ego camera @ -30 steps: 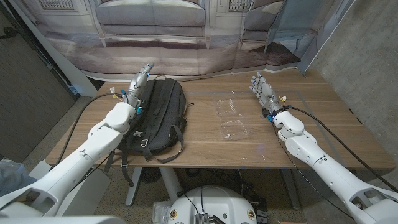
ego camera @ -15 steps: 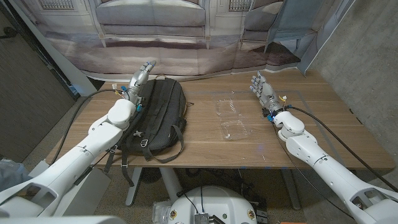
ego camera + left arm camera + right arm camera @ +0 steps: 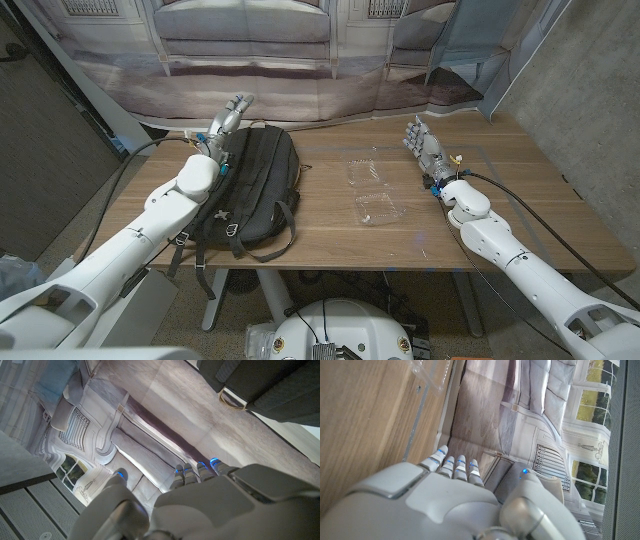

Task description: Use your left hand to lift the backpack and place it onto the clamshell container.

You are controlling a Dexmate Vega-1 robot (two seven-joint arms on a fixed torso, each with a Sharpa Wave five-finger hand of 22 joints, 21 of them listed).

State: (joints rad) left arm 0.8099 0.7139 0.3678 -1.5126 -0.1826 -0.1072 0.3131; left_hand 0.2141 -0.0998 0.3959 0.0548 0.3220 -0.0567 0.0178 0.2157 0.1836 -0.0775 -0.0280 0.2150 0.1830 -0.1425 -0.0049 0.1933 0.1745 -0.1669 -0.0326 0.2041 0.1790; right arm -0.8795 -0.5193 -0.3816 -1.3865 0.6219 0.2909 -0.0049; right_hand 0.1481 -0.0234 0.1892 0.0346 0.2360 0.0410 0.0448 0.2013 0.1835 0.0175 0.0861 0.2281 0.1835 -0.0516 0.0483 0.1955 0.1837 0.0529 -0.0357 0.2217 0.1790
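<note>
Broadly, the wooden table [image 3: 500, 210] carried everything, with a printed backdrop [image 3: 300, 60] hanging behind its far edge. The black backpack [image 3: 250, 180] lay flat on the table just right of the left hand [image 3: 226, 118], its straps trailing toward the near edge. That left hand was raised above the backpack's far left corner, fingers extended and slightly apart, holding nothing and not touching the bag. The clear clamshell container [image 3: 372, 190] lay open on the table between the two hands, well right of the left hand and just left of the right hand [image 3: 422, 145]. The right hand stood with fingers spread, gripping nothing.
</note>
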